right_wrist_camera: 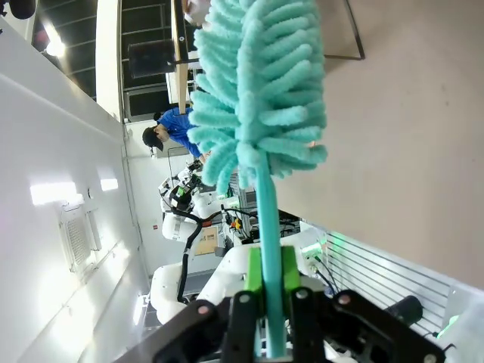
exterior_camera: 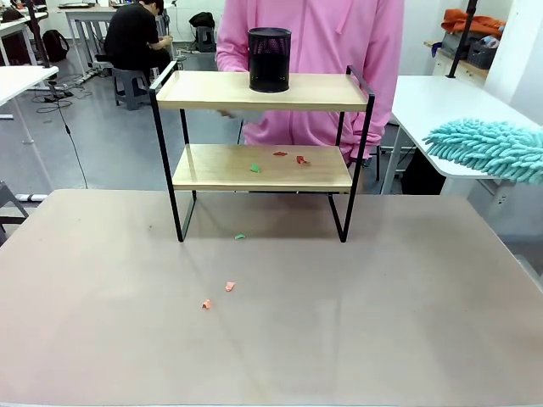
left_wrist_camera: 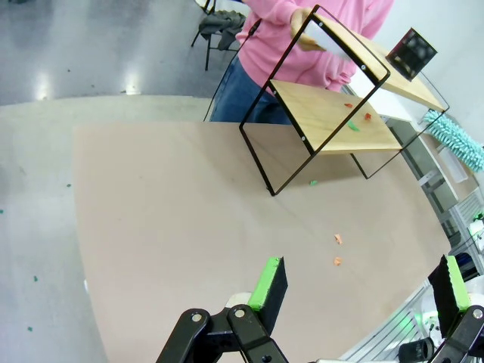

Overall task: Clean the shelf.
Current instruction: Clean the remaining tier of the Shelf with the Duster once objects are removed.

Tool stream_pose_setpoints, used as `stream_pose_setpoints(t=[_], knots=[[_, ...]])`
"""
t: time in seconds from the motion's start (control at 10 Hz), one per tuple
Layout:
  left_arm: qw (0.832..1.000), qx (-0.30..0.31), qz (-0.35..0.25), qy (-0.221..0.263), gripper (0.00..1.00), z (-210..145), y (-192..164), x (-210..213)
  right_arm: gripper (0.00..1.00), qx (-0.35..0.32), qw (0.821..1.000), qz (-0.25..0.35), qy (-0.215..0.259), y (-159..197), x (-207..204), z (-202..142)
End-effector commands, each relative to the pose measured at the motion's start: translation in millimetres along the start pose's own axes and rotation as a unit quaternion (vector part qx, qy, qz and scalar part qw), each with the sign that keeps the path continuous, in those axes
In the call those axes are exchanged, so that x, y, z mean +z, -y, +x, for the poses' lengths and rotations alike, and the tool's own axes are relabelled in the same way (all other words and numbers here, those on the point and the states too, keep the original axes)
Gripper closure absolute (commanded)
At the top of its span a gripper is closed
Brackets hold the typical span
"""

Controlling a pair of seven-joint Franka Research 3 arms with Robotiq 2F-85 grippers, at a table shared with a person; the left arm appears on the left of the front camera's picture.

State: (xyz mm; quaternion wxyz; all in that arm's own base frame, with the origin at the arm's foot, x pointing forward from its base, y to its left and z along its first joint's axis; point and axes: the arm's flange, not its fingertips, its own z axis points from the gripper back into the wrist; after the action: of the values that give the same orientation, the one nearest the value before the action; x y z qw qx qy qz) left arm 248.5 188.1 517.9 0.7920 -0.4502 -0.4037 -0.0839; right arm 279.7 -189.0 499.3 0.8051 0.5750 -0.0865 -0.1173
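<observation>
Left claw (left_wrist_camera: 361, 281): held above the worktop (left_wrist_camera: 189, 227), spread wide, empty. Right claw (right_wrist_camera: 266, 266): clamped on teal duster (right_wrist_camera: 257, 83) handle, head held right of the shelf (exterior_camera: 263, 91).

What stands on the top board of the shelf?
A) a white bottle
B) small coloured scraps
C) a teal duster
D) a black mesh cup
D: the black mesh cup stands on the top board of the shelf; the right gripper holds the teal duster.
</observation>
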Motion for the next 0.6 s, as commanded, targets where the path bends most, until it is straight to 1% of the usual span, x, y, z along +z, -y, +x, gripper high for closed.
stream_pose_setpoints(t=[0.0, 0.1, 0.2, 0.3, 0.5], knots=[[1.0, -0.01, -0.006, 0.008, 0.0, 1, 1, -1, 0.88, 0.017, 1.0, -0.006, -0.006, -7, -2, -8], [1.0, -0.01, -0.006, 0.008, 0.0, 1, 1, -1, 0.88, 0.038, 0.999, -0.013, 0.011, -15, -2, -18], [1.0, -0.01, -0.006, 0.008, 0.0, 1, 1, -1, 0.88, 0.075, 0.997, -0.004, -0.006, -27, -4, -36], [1.0, -0.01, -0.006, 0.008, 0.0, 1, 1, -1, 0.88, 0.139, 0.989, -0.007, -0.054, -42, -20, -63], [1.0, -0.01, -0.006, 0.008, 0.0, 1, 1, -1, 0.88, 0.212, 0.97, -0.064, -0.103, -52, -71, -94]])
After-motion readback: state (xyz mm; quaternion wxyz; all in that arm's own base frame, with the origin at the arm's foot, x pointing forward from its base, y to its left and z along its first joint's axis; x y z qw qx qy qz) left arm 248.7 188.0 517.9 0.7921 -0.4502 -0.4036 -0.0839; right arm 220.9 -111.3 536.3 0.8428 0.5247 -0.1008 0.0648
